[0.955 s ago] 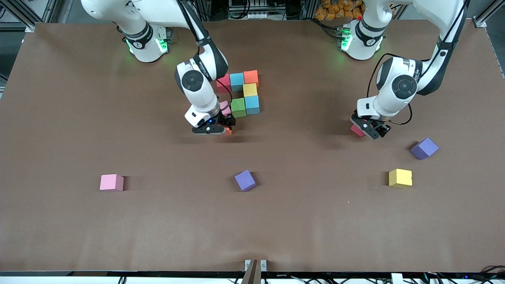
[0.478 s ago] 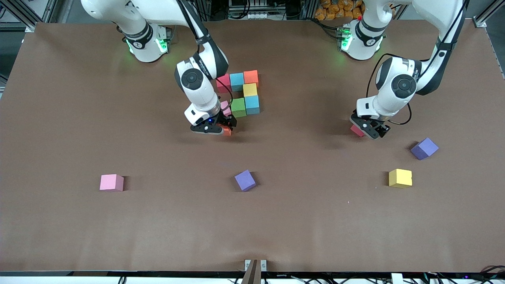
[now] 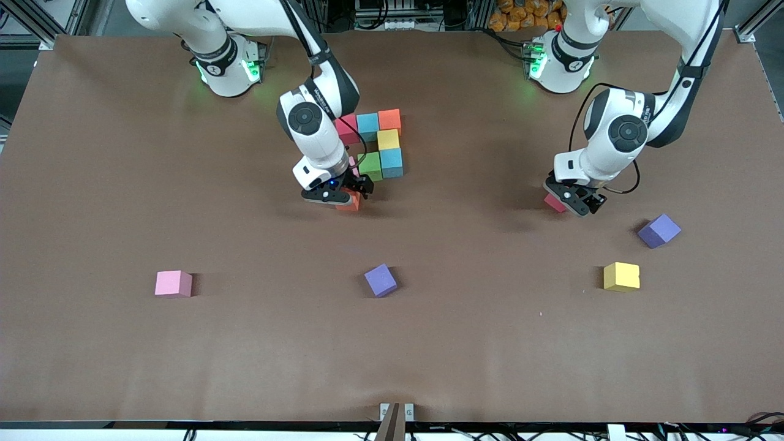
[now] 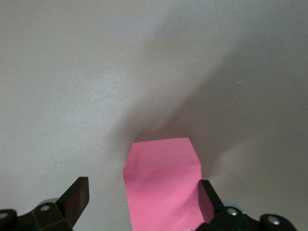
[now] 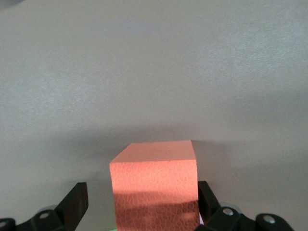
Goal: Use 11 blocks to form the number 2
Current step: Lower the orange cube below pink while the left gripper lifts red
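Observation:
Several blocks lie joined on the table: red (image 3: 346, 128), light blue (image 3: 367, 125), orange (image 3: 389, 120), yellow (image 3: 388, 139), light blue (image 3: 391, 162), green (image 3: 370, 165), and a pink one (image 3: 351, 164) mostly hidden by the right arm. Just nearer the front camera, my right gripper (image 3: 340, 195) (image 5: 142, 202) is open around an orange block (image 3: 350, 202) (image 5: 154, 178). Toward the left arm's end, my left gripper (image 3: 572, 201) (image 4: 143, 202) is open around a red block (image 3: 554, 202) (image 4: 163, 187) that rests against one finger. A pink block (image 3: 173, 283) and a yellow block (image 3: 621, 276) lie loose.
Two purple cubes lie loose: one (image 3: 380, 280) mid-table nearer the front camera, one (image 3: 659, 230) beside the yellow block at the left arm's end. The brown table (image 3: 245, 355) is broad around them.
The right gripper has shifted a little toward the left arm's end, and more of the orange block shows beside it. The left arm has not moved.

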You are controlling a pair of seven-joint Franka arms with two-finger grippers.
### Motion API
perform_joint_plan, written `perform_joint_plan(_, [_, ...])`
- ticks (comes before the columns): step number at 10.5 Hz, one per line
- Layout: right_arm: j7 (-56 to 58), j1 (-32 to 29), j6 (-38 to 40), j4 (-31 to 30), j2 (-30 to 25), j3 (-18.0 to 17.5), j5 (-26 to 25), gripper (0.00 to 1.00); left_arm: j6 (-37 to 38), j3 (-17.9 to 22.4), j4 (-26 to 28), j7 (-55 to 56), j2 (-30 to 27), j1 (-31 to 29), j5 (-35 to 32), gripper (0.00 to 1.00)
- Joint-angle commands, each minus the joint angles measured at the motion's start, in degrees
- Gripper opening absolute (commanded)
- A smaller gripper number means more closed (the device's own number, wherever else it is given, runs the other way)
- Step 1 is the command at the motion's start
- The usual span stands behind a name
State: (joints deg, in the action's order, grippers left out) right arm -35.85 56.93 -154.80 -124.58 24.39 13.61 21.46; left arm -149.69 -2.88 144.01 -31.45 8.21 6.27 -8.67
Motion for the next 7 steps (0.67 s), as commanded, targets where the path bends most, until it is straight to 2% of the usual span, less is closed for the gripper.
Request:
perform_joint_plan(1, [2.43, -0.68, 0.64, -0.05, -1.18, -0.08, -0.01, 1.00, 3.42, -0.11, -0.83, 0.34, -2.32, -0.38, 0.93, 1.00])
perform_joint_plan(4, [7.09, -1.39, 0.64, 0.12, -1.80, 0.27, -0.10, 1.00, 4.50, -0.11, -0.66, 0.16, -2.24, -0.38, 3.22, 1.00])
perform_joint_plan(7, [12.63, -4.63, 2.65, 0.12, -3.55, 0.19, -0.36, 1.00, 4.32, -0.11, -0.31, 0.69, -0.75, -0.30, 3.57, 1.00])
